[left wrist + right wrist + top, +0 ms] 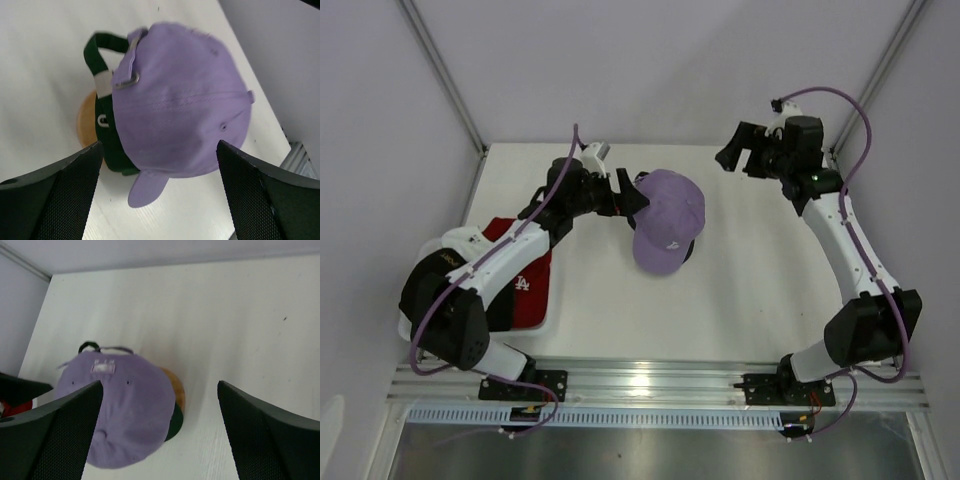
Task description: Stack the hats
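A lavender cap (667, 222) sits on top of a dark green cap (109, 147) on a round wooden stand (88, 120) in the middle of the table. It also shows in the left wrist view (180, 105) and the right wrist view (117, 410). My left gripper (631, 194) is open and empty, just left of the lavender cap's back strap, not touching it. My right gripper (744, 157) is open and empty, raised at the back right, well apart from the caps. A red cap with a white logo (527, 287) lies under my left arm.
The red cap lies in a white basket (548, 322) at the table's left edge. Grey walls and metal posts close in the back and sides. A metal rail (660, 380) runs along the near edge.
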`<action>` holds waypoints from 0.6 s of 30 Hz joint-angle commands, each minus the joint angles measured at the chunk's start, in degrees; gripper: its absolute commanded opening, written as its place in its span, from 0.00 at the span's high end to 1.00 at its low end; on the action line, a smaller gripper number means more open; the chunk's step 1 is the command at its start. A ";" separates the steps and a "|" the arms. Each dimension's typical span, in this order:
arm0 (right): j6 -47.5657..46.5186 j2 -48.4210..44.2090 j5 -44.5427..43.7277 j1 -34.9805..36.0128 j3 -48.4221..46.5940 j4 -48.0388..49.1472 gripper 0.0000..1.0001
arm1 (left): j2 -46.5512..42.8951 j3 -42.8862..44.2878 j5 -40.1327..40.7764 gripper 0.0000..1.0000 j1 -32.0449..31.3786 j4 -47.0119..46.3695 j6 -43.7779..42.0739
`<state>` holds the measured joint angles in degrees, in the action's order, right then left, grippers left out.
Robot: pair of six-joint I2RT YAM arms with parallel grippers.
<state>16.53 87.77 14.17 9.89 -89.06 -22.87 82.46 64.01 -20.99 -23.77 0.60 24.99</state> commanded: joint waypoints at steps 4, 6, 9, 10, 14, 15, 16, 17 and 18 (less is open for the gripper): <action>5.95 -7.17 7.09 0.31 14.95 11.61 0.00 | 3.67 1.56 -4.75 0.06 0.04 0.73 2.34; 6.66 -7.26 10.33 0.65 17.86 13.90 0.03 | 4.90 1.91 -6.42 0.08 0.04 -0.25 3.57; 6.67 -5.07 11.67 2.75 17.87 14.00 0.06 | 6.93 1.91 -8.80 0.14 0.04 -4.02 5.32; 6.49 -4.37 11.67 3.29 17.52 13.91 0.07 | 7.19 1.91 -8.98 0.18 0.04 -4.99 5.59; 6.93 -1.55 12.02 5.49 16.90 14.52 0.11 | 7.90 2.00 -8.45 0.31 0.04 -5.26 6.12; 7.11 -1.28 11.93 5.66 16.90 15.13 0.11 | 7.72 1.82 -7.84 0.35 0.13 -5.26 6.12; 7.37 -0.76 12.10 5.84 16.90 15.40 0.12 | 7.46 1.56 -7.49 0.44 0.13 -5.26 6.12; 7.63 -0.41 12.19 6.28 16.98 15.84 0.14 | 7.20 1.38 -7.05 0.49 0.13 -5.61 6.21; 8.07 -0.23 12.37 6.54 16.99 16.45 0.16 | 6.67 0.95 -6.70 0.54 0.13 -5.87 6.38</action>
<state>23.24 86.67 25.32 15.94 -70.30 -10.48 89.58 64.10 -29.74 -23.81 -3.38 31.11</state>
